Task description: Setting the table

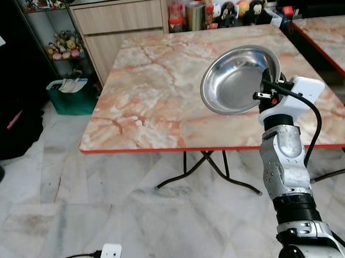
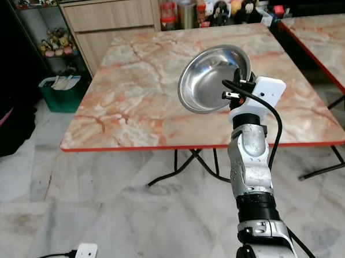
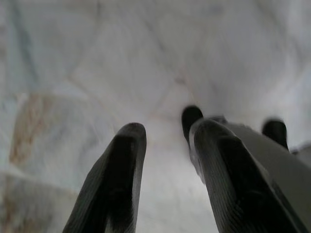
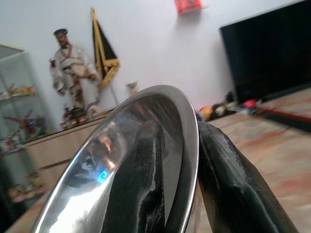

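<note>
While my right gripper (image 1: 267, 85) pinches the steel bowl's (image 1: 239, 79) rim above the marble table (image 1: 153, 101), I reckon lowering comes next.

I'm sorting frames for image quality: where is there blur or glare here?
Left wrist view: soft and blurred, left gripper and marble floor both out of focus. Right wrist view: steel bowl and nearby jaws blurred, reflections on its rim. Eye views: sharp, with bright highlights inside the bowl.
</note>
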You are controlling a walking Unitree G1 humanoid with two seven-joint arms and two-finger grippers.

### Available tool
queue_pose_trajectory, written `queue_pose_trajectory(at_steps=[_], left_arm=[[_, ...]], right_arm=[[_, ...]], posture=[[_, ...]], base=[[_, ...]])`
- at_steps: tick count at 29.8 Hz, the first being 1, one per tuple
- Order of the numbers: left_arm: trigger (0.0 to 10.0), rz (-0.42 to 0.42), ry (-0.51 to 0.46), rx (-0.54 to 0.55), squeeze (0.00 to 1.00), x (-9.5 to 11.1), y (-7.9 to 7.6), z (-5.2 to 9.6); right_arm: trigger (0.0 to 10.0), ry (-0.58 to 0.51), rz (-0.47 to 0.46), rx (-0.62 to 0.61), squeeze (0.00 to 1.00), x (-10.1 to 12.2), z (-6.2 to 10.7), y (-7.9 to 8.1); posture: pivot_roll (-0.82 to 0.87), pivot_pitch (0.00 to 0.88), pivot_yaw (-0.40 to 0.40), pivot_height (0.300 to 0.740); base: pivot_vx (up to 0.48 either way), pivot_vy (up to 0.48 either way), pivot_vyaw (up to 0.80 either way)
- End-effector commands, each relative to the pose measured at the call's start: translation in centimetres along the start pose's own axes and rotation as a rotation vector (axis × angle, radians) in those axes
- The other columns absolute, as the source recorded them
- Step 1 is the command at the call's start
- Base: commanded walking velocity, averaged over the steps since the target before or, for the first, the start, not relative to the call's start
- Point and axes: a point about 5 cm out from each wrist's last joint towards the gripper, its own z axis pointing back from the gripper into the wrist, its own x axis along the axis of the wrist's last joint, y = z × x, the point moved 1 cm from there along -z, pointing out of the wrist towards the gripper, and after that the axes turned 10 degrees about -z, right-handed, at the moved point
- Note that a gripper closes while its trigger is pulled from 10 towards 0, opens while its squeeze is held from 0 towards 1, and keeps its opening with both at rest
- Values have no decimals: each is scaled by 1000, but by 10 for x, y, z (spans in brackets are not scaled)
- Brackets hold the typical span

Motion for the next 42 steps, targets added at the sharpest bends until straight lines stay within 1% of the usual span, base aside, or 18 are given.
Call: queue_pose_trajectory(at_steps=[1,3,4,6,8,9,11,14,15,18,19,20,21,24,28,33,42], left_arm=[[10000,-6,-58,22,0,17,9,-3],[10000,-4,-58,25,0,18,9,-3],[10000,0,-25,27,0,8,12,-1],[10000,3,10,27,0,-3,14,1],[10000,5,28,27,0,-9,14,2],[10000,8,52,26,0,-14,15,4],[10000,11,68,27,0,-18,16,5],[10000,2,94,34,0,-23,17,6],[10000,6,100,36,0,-24,18,6],[10000,8,101,36,0,-25,18,6],[10000,10,104,36,0,-25,17,6],[10000,10,104,36,0,-25,17,6],[10000,12,108,35,0,-26,16,7],[10000,14,111,33,0,-27,15,7],[10000,15,112,31,0,-27,15,7],[10000,21,115,27,0,-28,15,7],[10000,24,120,33,0,-29,19,8]], right_arm=[[10000,-12,0,29,0,2,-3,8],[10000,-7,2,22,0,1,-2,7],[10000,3,5,3,0,-1,-1,2],[10000,11,11,-8,0,-4,1,-2],[10000,18,19,-18,0,-5,3,-5],[10000,23,23,-20,0,-7,5,-6],[10000,28,22,-22,0,-8,7,-7],[10000,51,35,-12,0,-13,12,-9],[10000,68,42,-15,0,-16,16,-12],[10000,75,44,-21,0,-18,18,-15],[10000,82,40,-36,0,-19,19,-20],[10000,82,40,-36,0,-19,19,-20],[10000,84,41,-49,0,-20,20,-24],[10000,84,37,-57,0,-19,19,-25],[10000,85,35,-54,0,-19,17,-23],[10000,103,31,-36,0,-24,17,-19],[10000,116,29,-31,0,-27,19,-19]], posture=[[5,94,42,740],[6,98,41,740],[5,99,41,740],[5,106,42,740],[5,106,42,740],[2,114,43,740],[0,116,44,740],[1,118,43,740],[1,118,43,740],[3,120,42,740],[2,122,43,740],[2,122,43,740],[1,121,43,740],[1,121,43,740],[3,123,43,740],[11,121,40,740],[12,124,39,740]], base=[[379,0,0],[375,0,0],[379,0,0],[381,0,0],[382,0,0],[375,0,0],[360,0,0],[0,0,0],[0,0,0],[0,0,0],[0,0,0],[0,0,0],[0,0,0],[0,0,0],[0,0,0],[260,0,0],[276,0,0]])
